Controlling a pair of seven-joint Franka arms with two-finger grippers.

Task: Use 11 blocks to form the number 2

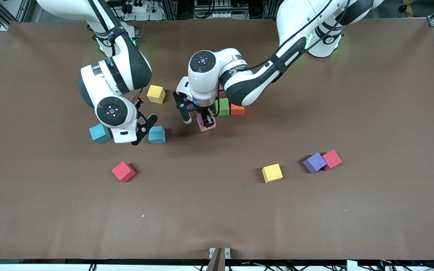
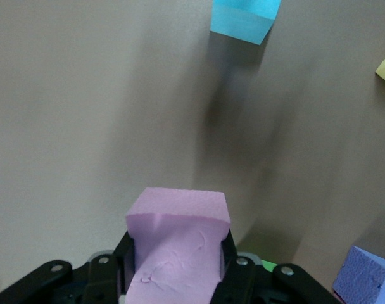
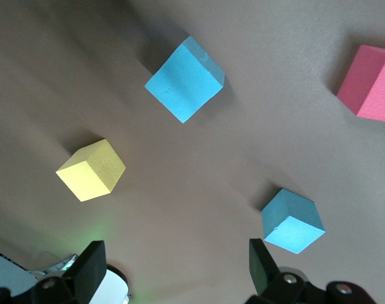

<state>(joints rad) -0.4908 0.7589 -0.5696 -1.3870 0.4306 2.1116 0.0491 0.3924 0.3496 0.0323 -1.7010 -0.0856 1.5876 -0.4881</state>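
Grippers are working over the brown table [image 1: 315,226]: the right gripper [image 1: 146,130] is hanging with fingers spread wide and empty between two light blue blocks [image 1: 157,134], while the left gripper [image 1: 200,118] is clamping a pink block [image 2: 178,244], still held high near the green block [image 1: 223,106] and orange block [image 1: 237,109] of the barely started number 2. The foam is denting between the pads, suggesting light, soft cubes best gripped gently across flat opposite faces.
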